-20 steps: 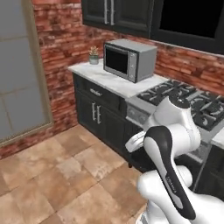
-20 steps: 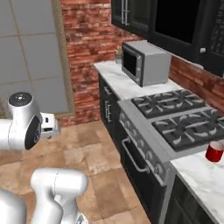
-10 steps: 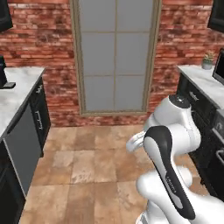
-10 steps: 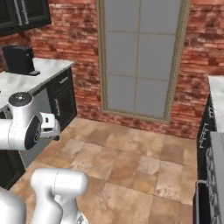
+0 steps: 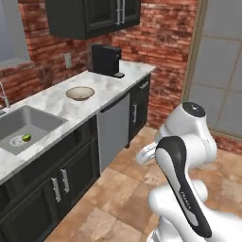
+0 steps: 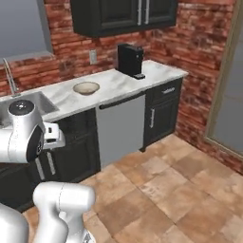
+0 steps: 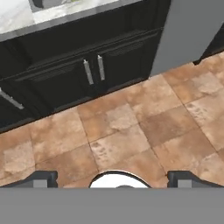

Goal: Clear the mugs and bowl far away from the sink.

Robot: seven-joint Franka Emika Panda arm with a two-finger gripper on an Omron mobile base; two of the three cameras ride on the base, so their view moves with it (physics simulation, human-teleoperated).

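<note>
Bowl [image 5: 79, 93] sits on the marble counter [image 5: 101, 90], between the sink [image 5: 26, 127] and the black coffee machine [image 5: 105, 60]; you can see it again in the right base view [image 6: 86, 88], same spot. It stands just past the sink's rim, upright, nothing touching it. Inside the basin, a small green-and-white item lies near the drain; too small for you to name.

Faucet [image 5: 4, 96] rises at the sink's back edge. Grey dishwasher front [image 5: 115, 128] sits under the counter below the bowl, dark cabinet doors [image 5: 61, 180] to its left under the sink.

Arm is folded close to its own base, well apart from the counter. Gripper [image 7: 112, 178] points down at the tiled floor [image 7: 118, 131] in front of the cabinet doors; in the hand view you see its two fingertips [image 7: 40, 179] standing far apart at the bottom corners, nothing between them but floor and a white, dark-rimmed part of the arm's own base. Jaws are spread wide and hold nothing.

Upper cabinet [image 6: 124, 15] hangs on the brick wall above the coffee machine.
</note>
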